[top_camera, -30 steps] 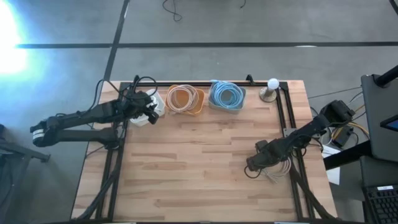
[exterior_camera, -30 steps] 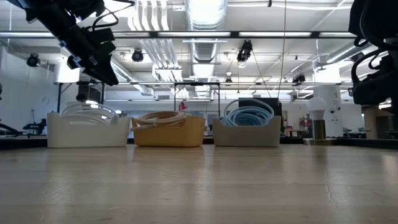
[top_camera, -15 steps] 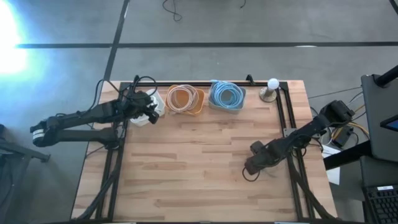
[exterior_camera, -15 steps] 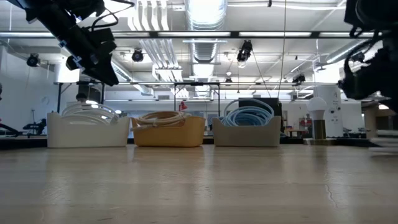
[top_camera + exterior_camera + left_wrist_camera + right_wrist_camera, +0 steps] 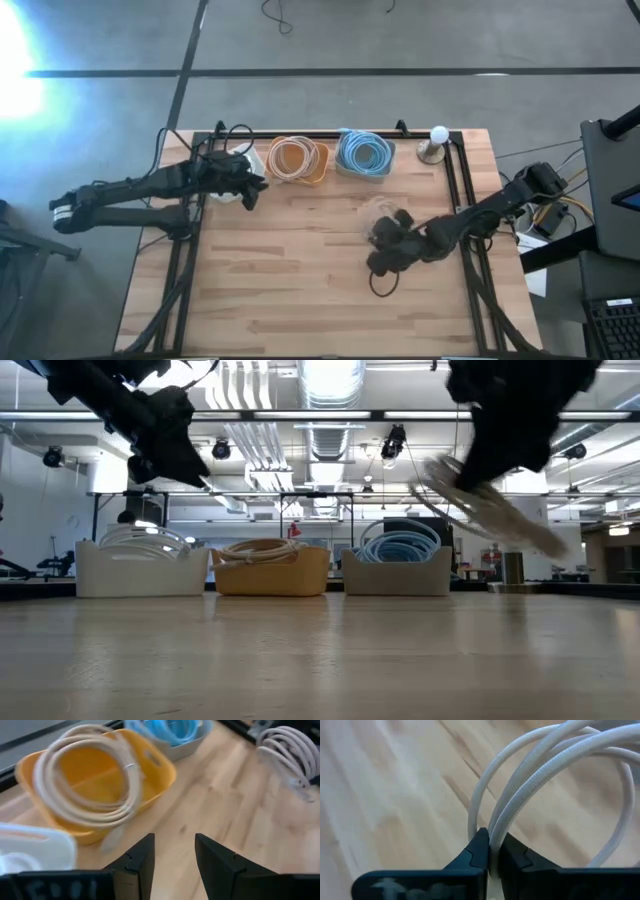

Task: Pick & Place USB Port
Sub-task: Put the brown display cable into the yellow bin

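Your white cable coil (image 5: 555, 775) is pinched tight in the right gripper (image 5: 491, 851), up off the table (image 5: 300, 280) near its centre, a bit toward 3 o'clock. Along the 12 o'clock edge: white bin (image 5: 140, 570) with pale cable, yellow bin (image 5: 150, 775) with cream coil, blue coil in the grey bin (image 5: 398, 572). A second ago that arm was at the 3 o'clock edge. Left gripper (image 5: 172, 852) sits parted by the bins. Coil's blurry overhead, probably mid-swing.

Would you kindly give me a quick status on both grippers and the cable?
Right gripper shut on white cable coil, carried above mid-table. Left gripper open, empty, by yellow bin. Nothing blocking.
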You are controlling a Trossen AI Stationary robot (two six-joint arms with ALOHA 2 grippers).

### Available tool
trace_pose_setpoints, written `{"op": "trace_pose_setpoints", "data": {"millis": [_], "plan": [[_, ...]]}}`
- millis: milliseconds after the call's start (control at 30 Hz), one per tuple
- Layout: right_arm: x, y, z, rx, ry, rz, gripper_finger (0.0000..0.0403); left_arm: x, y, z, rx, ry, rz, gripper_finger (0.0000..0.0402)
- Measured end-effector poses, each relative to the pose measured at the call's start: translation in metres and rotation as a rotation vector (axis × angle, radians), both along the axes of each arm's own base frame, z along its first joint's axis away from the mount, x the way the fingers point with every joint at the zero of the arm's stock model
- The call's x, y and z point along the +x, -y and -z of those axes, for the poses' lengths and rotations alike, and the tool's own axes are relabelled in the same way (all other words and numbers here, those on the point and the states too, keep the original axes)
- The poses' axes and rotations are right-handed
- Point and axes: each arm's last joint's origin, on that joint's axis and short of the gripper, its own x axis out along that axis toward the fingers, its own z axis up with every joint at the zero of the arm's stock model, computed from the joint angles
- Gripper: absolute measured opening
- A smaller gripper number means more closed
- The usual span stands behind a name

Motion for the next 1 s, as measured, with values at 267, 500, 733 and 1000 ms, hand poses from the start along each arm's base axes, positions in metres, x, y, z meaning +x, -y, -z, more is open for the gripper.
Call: {"op": "trace_pose_setpoints", "data": {"millis": [267,500,733,1000], "plan": [[0.052,-0.006,-0.004,-0.259,0.118,-0.247,0.0016,0.024,0.008,0.005,-0.042,0.113,0.078,0.0138],[0.1,0.008,0.005,-0.396,0.016,-0.302,0.002,0.044,0.014,0.017,-0.061,0.213,0.191,0.0138],[0.148,0.046,-0.014,-0.52,-0.012,-0.303,0.0025,0.042,0.014,0.015,-0.039,0.224,0.199,0.0138],[0.181,0.115,-0.038,-0.544,0.053,-0.125,0.0027,0.021,0.019,-0.011,0.083,0.348,0.23,0.0138]]}}
